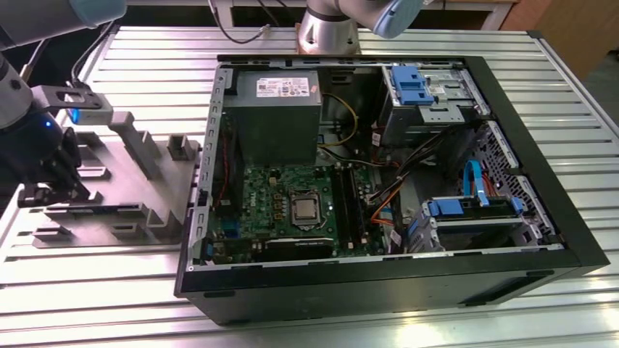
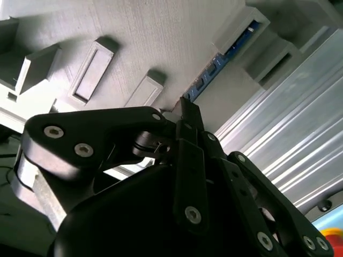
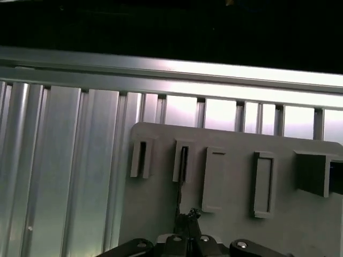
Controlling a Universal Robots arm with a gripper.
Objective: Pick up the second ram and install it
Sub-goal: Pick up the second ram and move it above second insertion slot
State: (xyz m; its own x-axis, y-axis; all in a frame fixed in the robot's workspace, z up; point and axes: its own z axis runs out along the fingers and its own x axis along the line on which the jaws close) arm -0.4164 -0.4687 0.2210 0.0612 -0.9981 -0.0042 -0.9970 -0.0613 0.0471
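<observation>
In the exterior view, the gripper (image 1: 43,190) is seen lowered onto the grey holder block (image 1: 145,174) at the exterior view's left. The open computer case (image 1: 541,181) lies right beside it on the ribbed table (image 1: 97,290) to the right. The arm's base is mounted at the far edge of the table. Its wrist is carried out over the block with the claw pointed downward.

In the second wrist view, the second ram (image 2: 225,53) is shown standing on edge in a groove of the block. The claw (image 2: 186,110) is drawn closed at the strip's near end and is judged to be pinched on it.

In the first wrist view, the strip (image 3: 182,166) is caught edge-on as a thin dark line running from the closed claw (image 3: 185,222) into its groove.

The lift is judged best made straight out of the groove. The board should be kept square to the slot walls and the grip held on the bare edge, not on the chips. Any twist could bind or bend so thin a strip.
</observation>
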